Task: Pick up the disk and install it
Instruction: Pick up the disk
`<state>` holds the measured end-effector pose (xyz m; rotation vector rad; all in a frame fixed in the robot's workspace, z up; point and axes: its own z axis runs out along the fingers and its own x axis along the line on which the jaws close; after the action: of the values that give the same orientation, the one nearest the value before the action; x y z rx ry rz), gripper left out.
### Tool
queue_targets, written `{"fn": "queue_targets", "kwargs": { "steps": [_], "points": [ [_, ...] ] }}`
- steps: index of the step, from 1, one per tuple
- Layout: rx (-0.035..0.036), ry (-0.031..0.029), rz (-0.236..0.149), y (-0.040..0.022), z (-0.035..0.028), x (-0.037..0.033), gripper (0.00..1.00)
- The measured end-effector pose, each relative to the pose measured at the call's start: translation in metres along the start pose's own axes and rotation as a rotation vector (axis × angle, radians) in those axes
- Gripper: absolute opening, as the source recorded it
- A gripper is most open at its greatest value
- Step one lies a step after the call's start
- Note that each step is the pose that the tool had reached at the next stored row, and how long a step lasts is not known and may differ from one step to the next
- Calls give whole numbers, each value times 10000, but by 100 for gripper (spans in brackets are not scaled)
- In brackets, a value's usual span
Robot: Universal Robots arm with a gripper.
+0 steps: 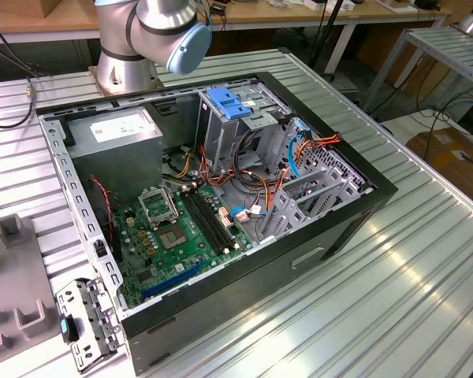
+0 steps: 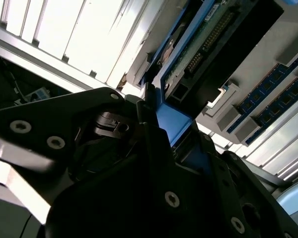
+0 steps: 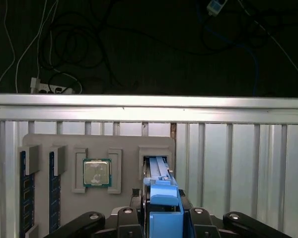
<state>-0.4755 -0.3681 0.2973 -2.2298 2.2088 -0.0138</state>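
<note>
- While the gripper (image 3: 165, 218) hangs low over the grey tray (image 3: 124, 141), its fingers are narrow, pressed against both sides of the blue frame of the disk (image 3: 161, 191) in both wrist views.
- The disk stands on edge with its far end in a slot of the tray, just beside the square chip (image 3: 96, 172).
- Two memory sticks (image 3: 23, 198) stand in slots at the tray's other end.
- In the second wrist view, the disk's green board and its pin connector (image 2: 211, 39) show.
- In the exterior view, the open computer case (image 1: 355, 213) lies on the ribbed metal table (image 1: 426, 299), with the arm's base (image 1: 126, 67) behind it.
</note>
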Motion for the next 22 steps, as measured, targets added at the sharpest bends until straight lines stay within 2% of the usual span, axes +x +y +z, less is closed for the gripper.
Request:
{"fn": "queue_targets", "kwargs": {
  "steps": [2, 17, 22],
  "points": [
    [1, 0, 88, -4, 0, 0, 37],
    [0, 2, 90, -14, 0, 0, 37],
    [1, 2, 90, -14, -24, 0, 37]
  ]
}}
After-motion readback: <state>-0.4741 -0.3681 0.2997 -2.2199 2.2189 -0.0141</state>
